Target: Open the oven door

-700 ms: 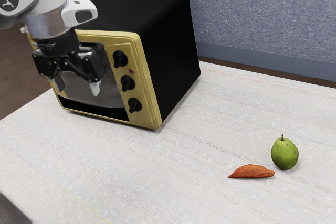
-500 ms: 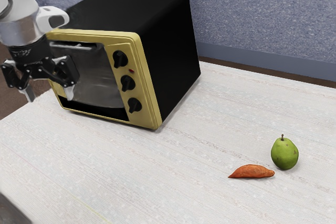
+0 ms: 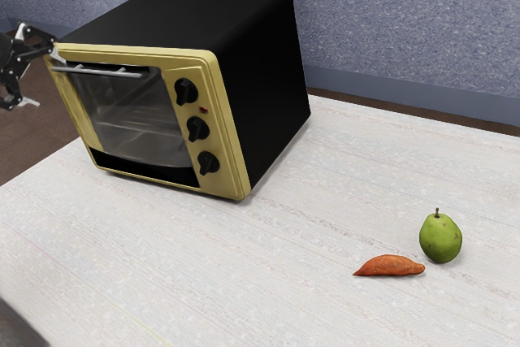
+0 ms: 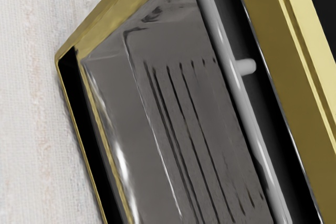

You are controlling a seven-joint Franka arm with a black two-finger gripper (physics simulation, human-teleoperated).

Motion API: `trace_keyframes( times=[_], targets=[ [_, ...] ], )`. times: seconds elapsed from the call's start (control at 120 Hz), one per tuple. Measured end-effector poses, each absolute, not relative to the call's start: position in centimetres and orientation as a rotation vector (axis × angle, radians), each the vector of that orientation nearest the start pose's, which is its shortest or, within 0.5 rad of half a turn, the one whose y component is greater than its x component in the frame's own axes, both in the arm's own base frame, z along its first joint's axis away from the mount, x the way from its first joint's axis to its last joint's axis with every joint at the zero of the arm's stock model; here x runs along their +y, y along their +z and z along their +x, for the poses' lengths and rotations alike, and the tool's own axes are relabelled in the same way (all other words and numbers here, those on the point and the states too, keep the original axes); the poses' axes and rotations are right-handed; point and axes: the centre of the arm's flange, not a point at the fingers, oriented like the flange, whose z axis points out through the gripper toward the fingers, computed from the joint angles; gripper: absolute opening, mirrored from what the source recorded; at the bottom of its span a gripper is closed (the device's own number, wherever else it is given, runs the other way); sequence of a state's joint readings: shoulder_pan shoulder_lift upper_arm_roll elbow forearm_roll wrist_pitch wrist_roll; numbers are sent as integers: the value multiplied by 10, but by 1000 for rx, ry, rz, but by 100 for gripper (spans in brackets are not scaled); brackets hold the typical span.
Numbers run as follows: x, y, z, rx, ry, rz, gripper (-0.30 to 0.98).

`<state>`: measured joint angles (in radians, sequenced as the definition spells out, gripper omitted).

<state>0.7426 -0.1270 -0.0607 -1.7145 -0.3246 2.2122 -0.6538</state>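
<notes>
Jaws spread wide, the black gripper hangs at the exterior view's left edge, near the upper corner of a toaster oven's front, one fingertip close to the end of the handle; whether they touch cannot be told. Behind the scene rises a speckled blue-gray wall. A pale, wood-grained worktop stretches across the foreground. On it stands the oven, black-sided and framed in yellow, its front angled toward the exterior view's left and lower edge. The oven door, a broad gray pane, sits in that front beside the control panel and faces the same way. Its long axis lies level, side to side, parallel to the oven's top front edge. The door looks closed or nearly so; a slight gap cannot be ruled out. The silvery handle runs along the door's upper edge, lengthwise with it. Close up in the wrist view, the handle stands off the pane on a short post, with dark parallel lines showing in the pane beside it. Three black knobs line the panel in a column. Well apart from the oven, a green pear sits upright, stem skyward, just beside an orange sweet potato lying flat. A small red mark dots the panel between the upper two knobs.
</notes>
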Motion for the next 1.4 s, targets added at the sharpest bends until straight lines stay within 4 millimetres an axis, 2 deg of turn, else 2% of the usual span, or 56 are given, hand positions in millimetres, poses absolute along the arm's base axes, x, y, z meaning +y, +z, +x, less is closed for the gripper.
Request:
trace_keyframes(
  times=[0.133, 0.192, 0.283, 0.642, 0.783, 1.292, 1.342, 1.4],
  targets=[
    [368, 694, 454, -2274, -1158, -2345, 68],
    [373, 693, 456, -2304, -1188, -2313, 68],
    [379, 682, 469, -2340, -1194, -2291, 68],
    [370, 669, 497, -2299, -1230, -2261, 68],
    [364, 661, 502, -2313, -1220, -2260, 68],
    [369, 629, 502, -2385, -1178, -2208, 68],
    [367, 624, 495, -2395, -1168, -2195, 68],
    [360, 623, 475, -2403, -1165, -2167, 68]
  ],
)
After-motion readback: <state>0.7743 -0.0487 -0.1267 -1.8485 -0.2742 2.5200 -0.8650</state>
